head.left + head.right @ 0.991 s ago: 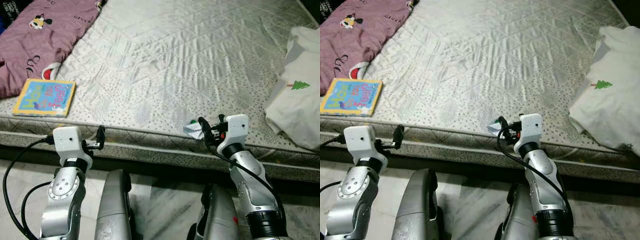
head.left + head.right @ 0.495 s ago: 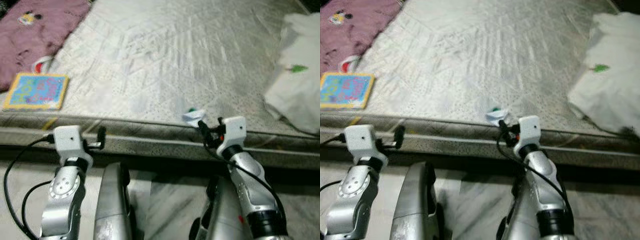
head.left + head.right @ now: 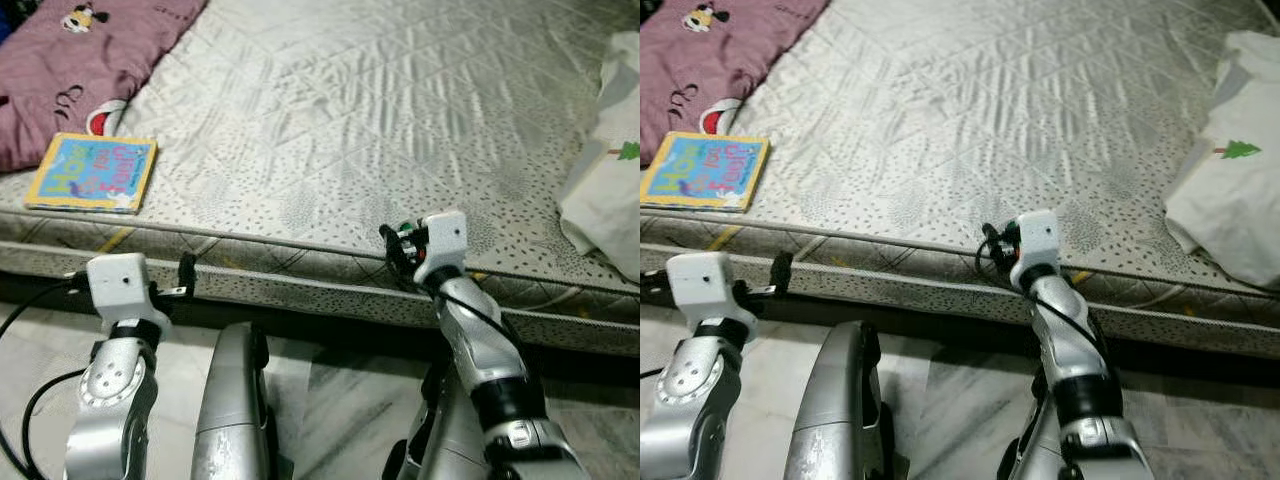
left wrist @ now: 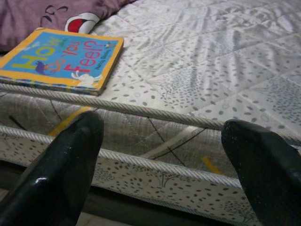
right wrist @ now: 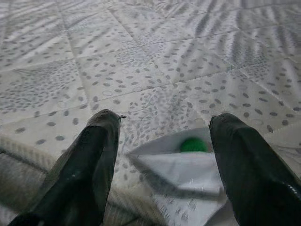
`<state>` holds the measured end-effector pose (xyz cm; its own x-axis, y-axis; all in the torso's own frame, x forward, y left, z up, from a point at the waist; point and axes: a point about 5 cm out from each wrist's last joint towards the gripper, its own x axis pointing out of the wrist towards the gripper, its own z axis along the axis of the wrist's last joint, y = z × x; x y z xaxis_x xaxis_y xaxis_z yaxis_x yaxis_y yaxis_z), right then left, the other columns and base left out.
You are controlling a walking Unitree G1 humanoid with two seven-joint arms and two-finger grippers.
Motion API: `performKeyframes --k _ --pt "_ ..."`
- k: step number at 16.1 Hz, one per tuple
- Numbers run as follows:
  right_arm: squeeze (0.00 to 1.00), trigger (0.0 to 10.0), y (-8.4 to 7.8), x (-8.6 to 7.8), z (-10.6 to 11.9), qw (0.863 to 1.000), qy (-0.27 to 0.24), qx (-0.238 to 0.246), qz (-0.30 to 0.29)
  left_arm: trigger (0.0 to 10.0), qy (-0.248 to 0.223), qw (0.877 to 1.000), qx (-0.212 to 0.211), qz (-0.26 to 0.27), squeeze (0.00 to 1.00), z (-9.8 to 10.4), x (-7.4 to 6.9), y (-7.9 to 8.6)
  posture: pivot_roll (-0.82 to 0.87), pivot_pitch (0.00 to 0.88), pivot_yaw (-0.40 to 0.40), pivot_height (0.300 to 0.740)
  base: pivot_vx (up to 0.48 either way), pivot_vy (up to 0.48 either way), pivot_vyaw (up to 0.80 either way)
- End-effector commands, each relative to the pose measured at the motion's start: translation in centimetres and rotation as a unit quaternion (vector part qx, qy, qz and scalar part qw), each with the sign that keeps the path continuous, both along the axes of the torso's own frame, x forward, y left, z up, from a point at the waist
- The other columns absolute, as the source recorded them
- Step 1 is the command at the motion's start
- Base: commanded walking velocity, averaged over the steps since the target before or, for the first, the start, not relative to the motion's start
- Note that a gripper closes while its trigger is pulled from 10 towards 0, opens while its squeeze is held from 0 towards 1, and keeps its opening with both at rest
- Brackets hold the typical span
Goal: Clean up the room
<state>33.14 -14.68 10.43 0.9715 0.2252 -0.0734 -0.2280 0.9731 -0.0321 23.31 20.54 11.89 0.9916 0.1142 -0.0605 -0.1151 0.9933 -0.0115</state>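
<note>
A small white wrapper with a green spot (image 5: pixel 181 165) lies on the grey quilted mattress (image 3: pixel 380 110) just inside its front edge. My right gripper (image 5: pixel 168 117) is open, with one black finger on each side of the wrapper. In the left eye view that gripper (image 3: pixel 390 245) sits at the mattress edge and covers most of the wrapper; a green bit shows. My left gripper (image 4: pixel 162 121) is open and empty, in front of the mattress side, below a colourful picture book (image 3: pixel 92 172).
A pink cartoon-print blanket (image 3: pixel 80 60) lies at the bed's far left, behind the book. A white garment with a green tree print (image 3: pixel 610 190) lies at the right edge. Pale marble floor (image 3: pixel 340 400) lies below the bed.
My right gripper has moved forward onto the mattress edge and now straddles the wrapper, which lay just beyond its fingers before. The camera shifted. The left arm has stayed about where it was.
</note>
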Motion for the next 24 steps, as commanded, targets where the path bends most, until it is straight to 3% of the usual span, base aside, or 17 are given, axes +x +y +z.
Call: performKeyframes --k 1,5,11,16,17,18,21,22,23,24 --pt "0.00 10.0 -0.5 0.4 -0.2 1.000 0.008 -0.002 -0.018 10.0 0.007 1.000 0.004 0.007 0.00 0.1 -0.7 0.1 0.21 0.192 -0.026 0.486 0.000 0.000 0.00" --pt "0.00 10.0 0.0 1.7 -0.3 0.999 0.023 -0.008 -0.032 10.0 0.023 0.999 0.008 0.027 0.00 -0.2 -2.6 0.7 0.23 0.227 -0.029 0.486 0.000 0.000 0.00" --pt "0.00 10.0 -0.9 1.7 -2.4 0.992 0.084 -0.075 -0.059 10.0 0.030 0.999 0.005 0.021 0.00 0.0 -2.5 0.2 0.22 0.237 -0.023 0.486 0.000 0.000 0.00" --pt "0.00 10.0 -0.1 1.9 -2.6 0.989 0.094 -0.101 -0.046 10.0 0.026 1.000 0.002 0.016 0.00 0.1 -1.6 -0.1 0.20 0.218 -0.027 0.486 0.000 0.000 0.00" --pt "0.00 4.2 0.2 1.9 -2.8 0.988 0.098 -0.111 -0.039 10.0 0.023 1.000 0.001 0.014 0.00 0.1 -1.3 -0.1 0.20 0.212 -0.030 0.486 0.000 0.000 0.00" --pt "0.00 0.0 0.2 2.0 -2.9 0.987 0.104 -0.120 -0.037 10.0 0.021 1.000 -0.001 0.014 0.00 0.2 -1.0 -0.2 0.20 0.206 -0.031 0.486 0.000 0.000 0.00" --pt "0.00 0.0 0.2 2.1 -3.2 0.984 0.118 -0.127 -0.032 10.0 0.017 1.000 -0.004 0.012 0.00 0.2 -0.6 -0.4 0.19 0.192 -0.034 0.486 0.000 0.000 0.00" --pt "0.00 0.8 0.4 2.0 -3.4 0.983 0.129 -0.132 -0.023 10.0 0.015 1.000 -0.005 0.012 0.00 0.2 -0.4 -0.4 0.19 0.185 -0.035 0.486 0.000 0.000 0.00" --pt "0.00 0.0 0.6 1.9 -3.7 0.981 0.137 -0.134 -0.016 10.0 0.014 1.000 -0.006 0.011 0.00 0.2 -0.2 -0.4 0.19 0.177 -0.034 0.486 0.000 0.000 0.00" --pt "0.00 0.0 0.7 1.9 -3.8 0.981 0.139 -0.135 -0.012 10.0 0.013 1.000 -0.006 0.011 0.00 0.1 0.0 -0.4 0.19 0.169 -0.028 0.486 0.000 0.000 0.00"
